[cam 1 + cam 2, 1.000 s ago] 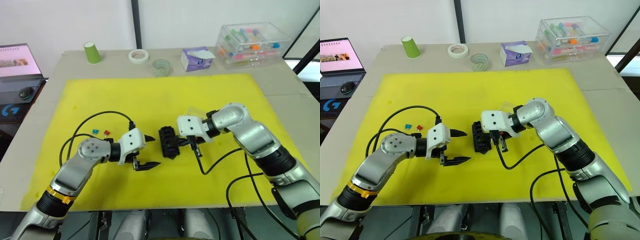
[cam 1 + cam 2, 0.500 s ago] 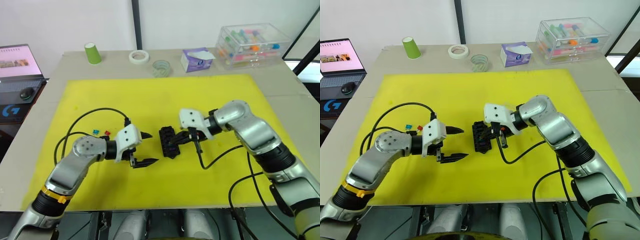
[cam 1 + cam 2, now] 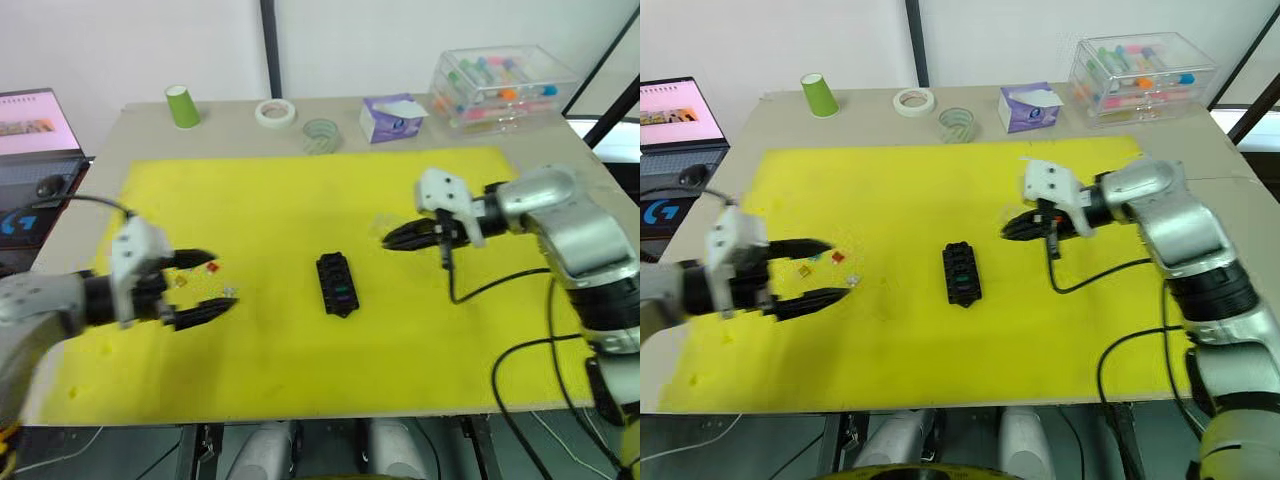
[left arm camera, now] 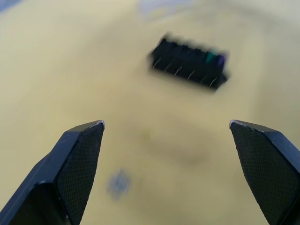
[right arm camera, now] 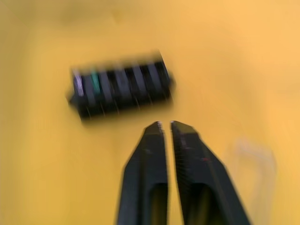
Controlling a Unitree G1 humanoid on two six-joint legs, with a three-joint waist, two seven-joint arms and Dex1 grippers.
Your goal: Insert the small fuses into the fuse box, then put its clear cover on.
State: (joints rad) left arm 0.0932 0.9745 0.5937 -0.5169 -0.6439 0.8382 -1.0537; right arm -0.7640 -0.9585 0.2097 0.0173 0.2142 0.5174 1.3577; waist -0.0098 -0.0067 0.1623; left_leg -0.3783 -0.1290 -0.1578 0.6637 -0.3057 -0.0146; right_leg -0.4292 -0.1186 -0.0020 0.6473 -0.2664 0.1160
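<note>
Small black rectangular fuse box (image 3: 961,272) with rows of slots, lying alone near the middle of the yellow mat (image 3: 940,190) that covers the grey-brown surface (image 3: 1200,215); nothing touches it. In the right wrist view a teal fuse (image 5: 95,82) and a pale purplish one (image 5: 78,84) sit in the slots at one end of the box.

Left gripper (image 3: 812,270), well to the robot's left of the fuse box and over the left part of the mat, with its two black jaws spread wide apart and nothing between them. Beside its tips lie the loose small fuses: a red one (image 3: 838,257), a teal one (image 3: 816,257), a yellowish one (image 3: 804,270) and a pale one (image 3: 853,280), all on the mat.

Right gripper (image 3: 1012,229), to the robot's right of and beyond the fuse box, clear of it. Its jaws are together, the black fingertips (image 5: 159,127) separated only by a thin line, and they grip nothing visible.

A faint transparent rectangular shape (image 3: 381,223) on the mat just beside the right gripper's tips may be the clear cover; its outline is too weak to be certain.

Along the far edge of the surface, off the mat: a green paper cup (image 3: 820,94), a roll of white tape (image 3: 914,101), a roll of clear tape (image 3: 956,124), a purple tissue pack (image 3: 1030,106) and a large clear storage box of coloured items (image 3: 1143,78). An open laptop (image 3: 678,112) stands at the far left.
</note>
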